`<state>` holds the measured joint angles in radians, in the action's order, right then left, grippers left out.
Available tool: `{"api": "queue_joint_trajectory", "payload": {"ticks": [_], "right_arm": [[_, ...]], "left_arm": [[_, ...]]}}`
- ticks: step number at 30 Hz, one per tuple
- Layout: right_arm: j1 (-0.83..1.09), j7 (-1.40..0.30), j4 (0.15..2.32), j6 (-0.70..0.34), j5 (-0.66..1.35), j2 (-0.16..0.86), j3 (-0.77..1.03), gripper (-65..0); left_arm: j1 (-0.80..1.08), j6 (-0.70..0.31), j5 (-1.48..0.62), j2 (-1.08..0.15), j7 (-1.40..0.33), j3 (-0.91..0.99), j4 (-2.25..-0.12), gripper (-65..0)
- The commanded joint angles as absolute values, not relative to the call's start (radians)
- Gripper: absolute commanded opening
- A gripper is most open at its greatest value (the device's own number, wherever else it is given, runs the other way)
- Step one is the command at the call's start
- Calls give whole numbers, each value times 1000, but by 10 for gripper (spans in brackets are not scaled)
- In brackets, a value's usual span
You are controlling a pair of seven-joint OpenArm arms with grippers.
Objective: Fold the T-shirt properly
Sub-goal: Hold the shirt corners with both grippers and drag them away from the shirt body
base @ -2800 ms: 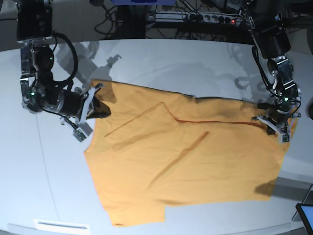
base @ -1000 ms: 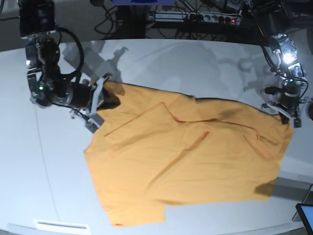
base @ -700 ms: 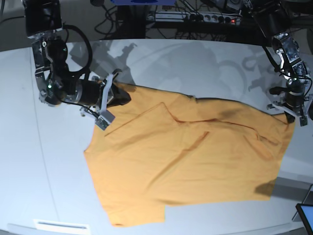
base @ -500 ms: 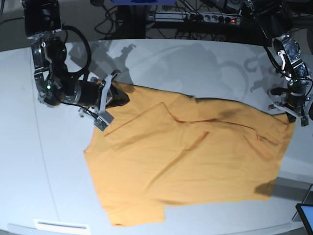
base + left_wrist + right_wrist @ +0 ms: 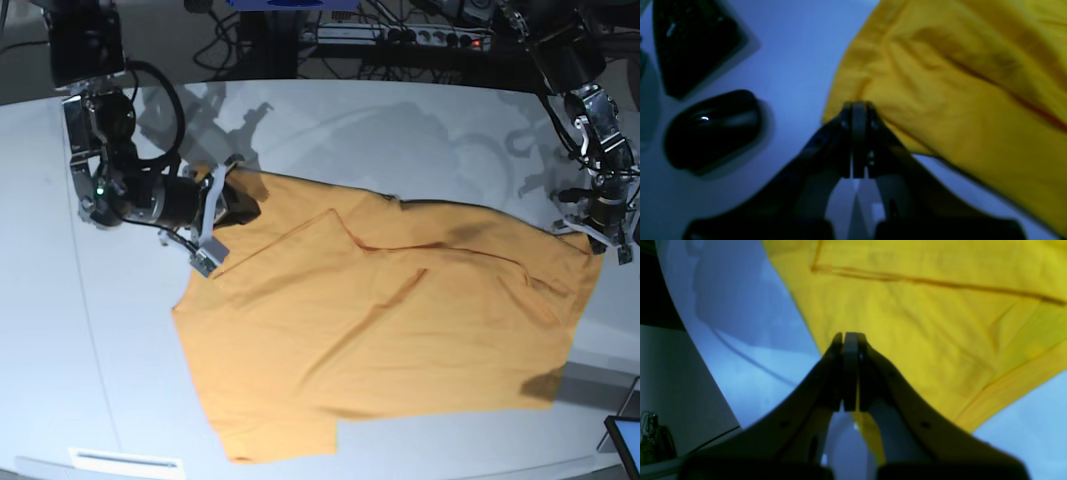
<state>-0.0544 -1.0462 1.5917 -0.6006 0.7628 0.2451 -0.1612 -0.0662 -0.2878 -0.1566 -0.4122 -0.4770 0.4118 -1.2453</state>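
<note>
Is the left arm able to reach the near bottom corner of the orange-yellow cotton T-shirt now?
Probably not directly: the left gripper sits shut at the T-shirt's far right edge, and that corner lies across the whole cloth.

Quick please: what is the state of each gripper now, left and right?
Left gripper: shut and empty, above the edge of the T-shirt.
Right gripper: shut and empty, above the T-shirt.

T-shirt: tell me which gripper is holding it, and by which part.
Neither. The right gripper is shut and empty above the T-shirt at its far edge corner; the left gripper is shut and empty above the opposite far corner.
</note>
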Motion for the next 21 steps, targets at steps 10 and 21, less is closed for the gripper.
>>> {"api": "queue_joint_trajectory", "payload": {"ticks": [10,21], "right_arm": [[-104,-1024,1578,-602,785,249,-160,-649],[-133,-978,1475,-602,722,252,-223,-649]], "left_arm": [[-148,-292,-119,-453,-320,374,-1102,-650],[-163,-292,-70,-453,-185,312,-943,-650]]}}
